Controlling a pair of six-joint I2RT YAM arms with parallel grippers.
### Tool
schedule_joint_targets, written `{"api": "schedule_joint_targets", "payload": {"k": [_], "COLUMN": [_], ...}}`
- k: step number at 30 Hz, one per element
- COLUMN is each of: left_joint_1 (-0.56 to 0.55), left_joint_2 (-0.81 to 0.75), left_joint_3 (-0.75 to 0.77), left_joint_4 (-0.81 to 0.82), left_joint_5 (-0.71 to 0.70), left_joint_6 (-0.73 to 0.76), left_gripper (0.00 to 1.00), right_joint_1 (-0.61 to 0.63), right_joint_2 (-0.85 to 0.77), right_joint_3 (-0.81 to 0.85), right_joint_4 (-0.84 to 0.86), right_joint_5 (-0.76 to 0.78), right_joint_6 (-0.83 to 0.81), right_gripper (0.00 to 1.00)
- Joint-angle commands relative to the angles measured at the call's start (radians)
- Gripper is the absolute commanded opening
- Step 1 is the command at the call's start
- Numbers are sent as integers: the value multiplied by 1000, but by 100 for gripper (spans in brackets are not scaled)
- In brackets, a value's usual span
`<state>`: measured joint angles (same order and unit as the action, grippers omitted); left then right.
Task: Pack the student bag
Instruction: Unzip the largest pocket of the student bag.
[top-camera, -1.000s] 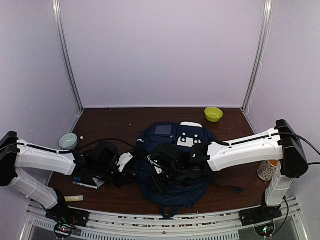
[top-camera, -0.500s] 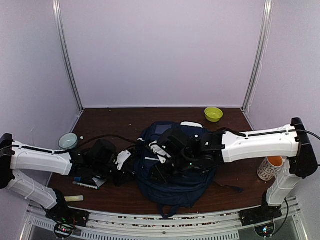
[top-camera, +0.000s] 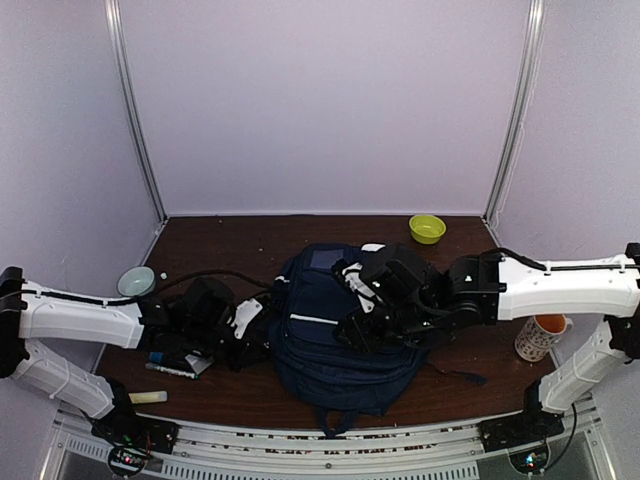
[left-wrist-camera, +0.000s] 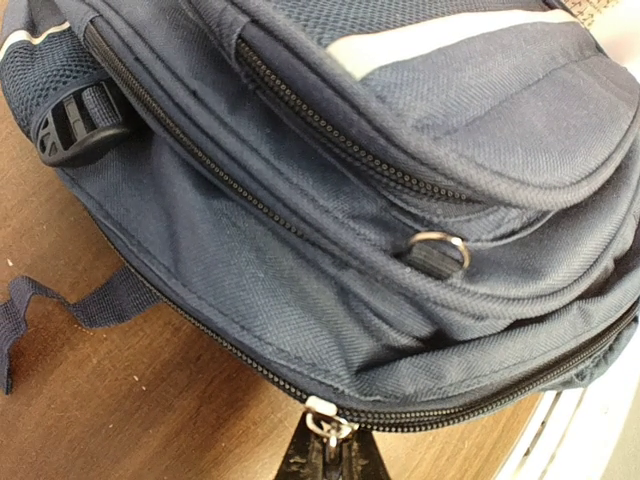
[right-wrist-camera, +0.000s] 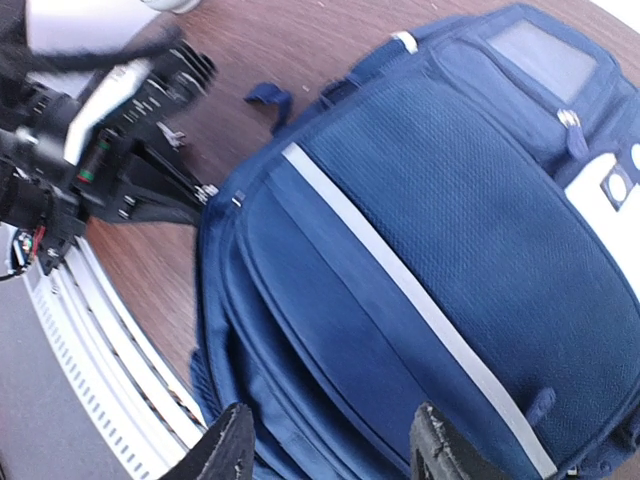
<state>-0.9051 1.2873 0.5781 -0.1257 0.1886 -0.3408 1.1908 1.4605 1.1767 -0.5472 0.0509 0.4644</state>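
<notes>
The student bag (top-camera: 320, 355), navy with a white stripe, lies flat in the middle of the table and looks zipped shut. My left gripper (top-camera: 262, 338) is at the bag's left edge. In the left wrist view its jaws (left-wrist-camera: 335, 458) are shut on the metal zip pull (left-wrist-camera: 325, 418) of the lowest zipper on the bag (left-wrist-camera: 300, 230). My right gripper (top-camera: 352, 328) hovers over the bag's front panel. In the right wrist view it (right-wrist-camera: 335, 450) is open above the blue fabric (right-wrist-camera: 450, 250), with nothing between its fingers.
A yellow-green bowl (top-camera: 427, 228) sits at the back right, a pale bowl (top-camera: 136, 281) at the left, and a patterned cup (top-camera: 540, 338) by the right arm. Pens and small items (top-camera: 172, 366) lie under the left arm. A loose strap (left-wrist-camera: 60, 300) trails on the wood.
The right arm has drawn back to the right over the bag and its jaws have widened. The left gripper has stayed shut at the bag's left edge.
</notes>
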Motion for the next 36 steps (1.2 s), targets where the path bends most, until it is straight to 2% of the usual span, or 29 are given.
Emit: {"api": "schedule_joint_targets", "payload": {"k": [1, 9, 17, 25, 33, 36], "left_joint_1": [6, 70, 123, 185, 221, 224], "left_joint_2": [-23, -17, -28, -8, 22, 27], "left_joint_3": [42, 62, 78, 128, 157, 155], "left_joint_4": [13, -24, -68, -115, -129, -128], "left_joint_5": [-23, -14, -56, -78, -77, -69], "left_joint_6": [17, 42, 58, 72, 51, 51], "left_gripper": [0, 0, 0, 0, 0, 0], "right_joint_1": [-6, -4, -5, -4, 0, 15], "right_joint_2": [-61, -145, -146, -151, -151, -114], "right_joint_3": [-84, -241, -268, -334, -404, -399], "right_joint_4": [-33, 26, 35, 37, -5, -7], "right_joint_5": [49, 34, 32, 33, 79, 76], "right_joint_6": [48, 150, 199, 350, 429, 442], "right_gripper": [54, 55, 55, 57, 50, 43]}}
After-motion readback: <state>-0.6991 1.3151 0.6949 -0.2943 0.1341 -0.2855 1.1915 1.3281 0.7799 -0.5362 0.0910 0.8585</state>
